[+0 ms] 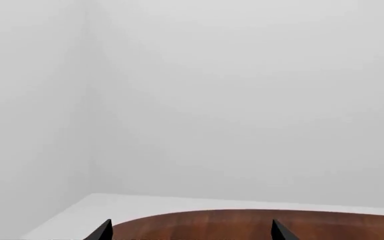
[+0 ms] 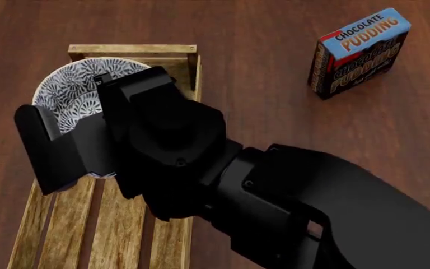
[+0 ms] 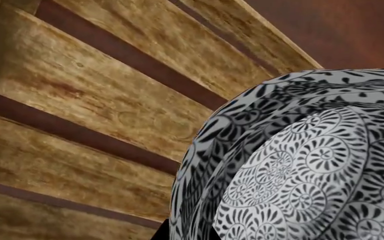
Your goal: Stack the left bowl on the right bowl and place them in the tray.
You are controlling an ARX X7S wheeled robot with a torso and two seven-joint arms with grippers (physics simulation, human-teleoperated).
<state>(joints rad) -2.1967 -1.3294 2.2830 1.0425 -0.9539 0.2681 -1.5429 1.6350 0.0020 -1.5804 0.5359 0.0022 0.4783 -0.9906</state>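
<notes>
A: So, where are the bowls?

B: In the head view, 1 patterned bowl shows at the far end of the tray (image 2: 134,51), mostly hidden behind the right arm (image 2: 200,162). The right wrist view looks closer: 2 patterned curves nest there, the left bowl (image 3: 325,175) sitting inside the right bowl (image 3: 212,145), stacked above the wooden slats of the tray (image 3: 98,90). I cannot tell whether the stack rests on the slats or hangs just over them.

A: And the right hand?

B: The right hand (image 2: 80,120) is at the bowls' near rim. A dark finger (image 3: 166,231) shows at the rim's edge in the wrist view, so it looks closed on the stack, gripping the rim.

A: What about the left hand?

B: Only 2 dark fingertips (image 1: 102,231) show in the left wrist view, set wide apart, nothing between them, so the left hand (image 1: 190,231) is spread. Past it are the rounded edge of the brown wooden surface (image 1: 259,225) and pale grey walls (image 1: 245,100).

A: Anything else on the surface?

B: A chocolate pudding box (image 2: 358,51) stands upright, far right in the head view, well apart from the tray. The tray itself runs lengthwise toward the robot on the left.
</notes>
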